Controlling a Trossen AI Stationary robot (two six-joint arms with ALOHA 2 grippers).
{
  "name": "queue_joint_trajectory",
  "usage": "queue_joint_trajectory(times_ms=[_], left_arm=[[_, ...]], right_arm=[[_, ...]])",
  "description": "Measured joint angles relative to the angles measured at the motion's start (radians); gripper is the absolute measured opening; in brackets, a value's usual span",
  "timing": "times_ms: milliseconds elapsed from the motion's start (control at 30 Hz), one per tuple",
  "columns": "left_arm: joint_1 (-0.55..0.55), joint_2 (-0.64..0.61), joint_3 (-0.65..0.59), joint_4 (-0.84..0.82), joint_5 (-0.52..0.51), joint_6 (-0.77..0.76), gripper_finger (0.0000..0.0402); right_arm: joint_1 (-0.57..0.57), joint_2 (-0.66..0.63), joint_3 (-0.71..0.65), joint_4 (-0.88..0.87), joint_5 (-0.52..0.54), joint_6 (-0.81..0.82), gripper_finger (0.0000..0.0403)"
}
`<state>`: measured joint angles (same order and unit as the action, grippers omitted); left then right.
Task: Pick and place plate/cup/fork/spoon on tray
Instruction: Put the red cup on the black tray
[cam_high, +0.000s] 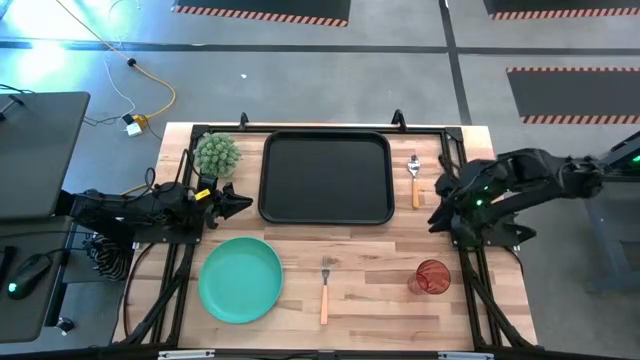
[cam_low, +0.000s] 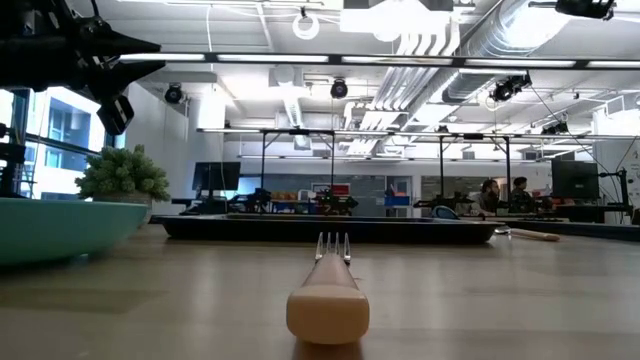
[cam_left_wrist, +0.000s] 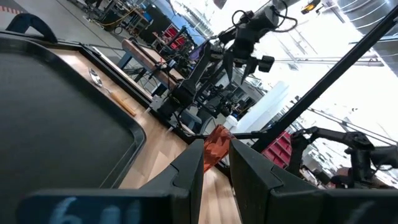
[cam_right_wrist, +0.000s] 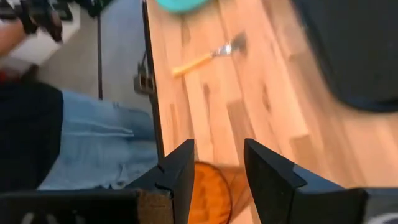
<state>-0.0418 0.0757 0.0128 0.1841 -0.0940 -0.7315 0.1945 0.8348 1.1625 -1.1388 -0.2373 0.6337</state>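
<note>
The tray (cam_high: 326, 178) is left empty at the desk's (cam_high: 380, 270) far edge. Spread jaws are aimed by the right gripper (cam_high: 441, 212) at the cup (cam_high: 432, 277) near it, presumably for the first pick. Nothing is pinched by the left gripper (cam_high: 238, 205), its jaws narrowly parted beside the tray.

Wooden worktop (cam_high: 380, 260) carrying tableware around the tray (cam_high: 326, 177)

Beside the tray, the spoon (cam_high: 414, 180) and a potted plant (cam_high: 217, 155) are sitting at opposite ends; the plate (cam_high: 240, 280), fork (cam_high: 325, 289) and cup (cam_high: 432, 277) are lying along its front.
</note>
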Motion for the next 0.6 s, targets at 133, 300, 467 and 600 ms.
queue_joint_trajectory(times_ms=[133,300,467,600], left_arm=[[0.0,0.0,0.0,0.0,0.0,0.0,0.0067],[0.0,0.0,0.0,0.0,0.0,0.001,0.0067],[0.0,0.0,0.0,0.0,0.0,0.018,0.0067],[0.0,0.0,0.0,0.0,0.0,0.02,0.0067]], right_arm=[[0.092,0.056,0.001,-0.029,0.03,0.067,0.0128],[0.207,0.13,0.001,-0.065,0.083,0.118,0.0128],[0.302,0.187,0.001,-0.089,0.146,0.165,0.0128],[0.361,0.224,0.001,-0.103,0.177,0.205,0.0128]])
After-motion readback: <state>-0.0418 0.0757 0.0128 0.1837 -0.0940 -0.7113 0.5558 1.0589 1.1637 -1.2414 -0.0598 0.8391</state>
